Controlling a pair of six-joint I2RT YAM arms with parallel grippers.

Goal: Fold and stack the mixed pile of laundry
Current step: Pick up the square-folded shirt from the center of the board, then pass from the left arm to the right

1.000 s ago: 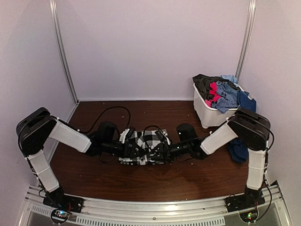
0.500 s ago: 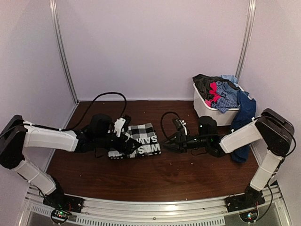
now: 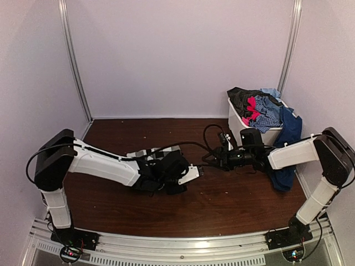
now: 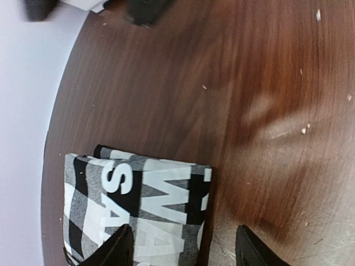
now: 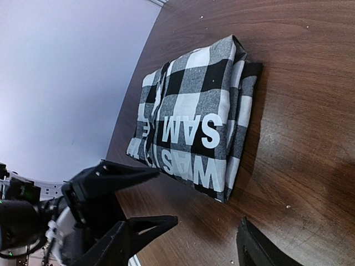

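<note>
Overhead: my left gripper (image 3: 196,172) sits low just right of the folded checked shirt (image 3: 141,153), which my arm mostly hides. My right gripper (image 3: 214,161) is near the white bin (image 3: 243,138) holding the laundry pile (image 3: 259,108). Left wrist: fingers spread, empty; shirt flat on the table (image 4: 249,83). Right wrist: fingers apart, nothing held.

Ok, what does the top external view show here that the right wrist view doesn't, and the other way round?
Only the top external view: the white bin at the right rear, the mixed laundry pile heaped in it, and a navy piece hanging over its side. Only the right wrist view: the folded checked shirt whole, its white lettering clear; from above, the left arm hides most of it. Both: the brown wooden table and that shirt lying on it.
</note>
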